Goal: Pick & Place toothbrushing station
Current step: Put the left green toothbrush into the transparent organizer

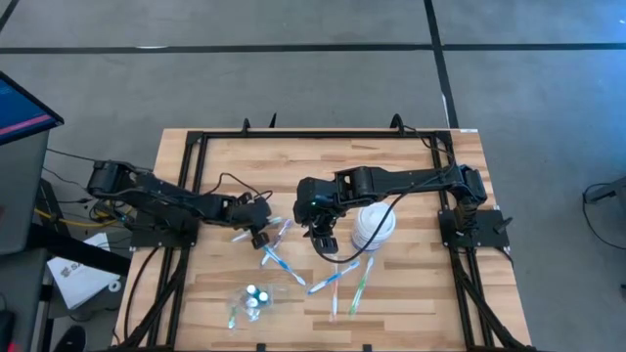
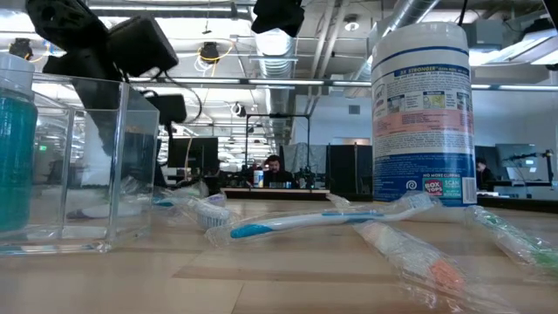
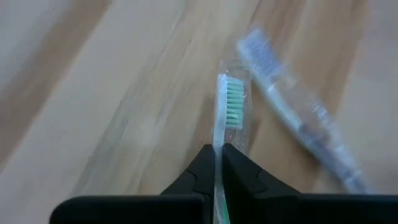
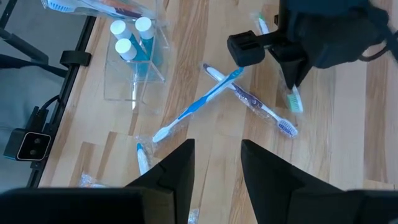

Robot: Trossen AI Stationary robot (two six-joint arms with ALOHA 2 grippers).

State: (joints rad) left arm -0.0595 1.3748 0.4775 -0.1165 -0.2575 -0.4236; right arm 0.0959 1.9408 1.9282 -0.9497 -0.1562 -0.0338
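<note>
Several toothbrushes (image 1: pixel 323 282) are seen from above, scattered over the middle and near part of the wooden table (image 1: pixel 411 176), with small blue white-capped bottles (image 1: pixel 254 296) in a clear container near the front edge. The left pincer (image 1: pixel 259 238) is lowered among the left-hand brushes, and the right pincer (image 1: pixel 324 242) hangs just left of a white wipes canister (image 1: pixel 373 227). At table height, a blue-accented toothbrush (image 2: pixel 288 222) is laid across the foreground, an orange-accented one (image 2: pixel 410 257) nearer, and a wipes canister (image 2: pixel 422 105) is stood at the right. From the left wrist, the left pincer (image 3: pixel 218 163) is shown closed tightly on the pale handle of a green-bristled toothbrush (image 3: pixel 233 106), with a second wrapped brush (image 3: pixel 298 112) just beside it. From the right wrist, the right pincer (image 4: pixel 217 163) is seen with a clear gap between its fingers, holding nothing, above the crossed brushes (image 4: pixel 214 93) and bottles (image 4: pixel 130 37).
</note>
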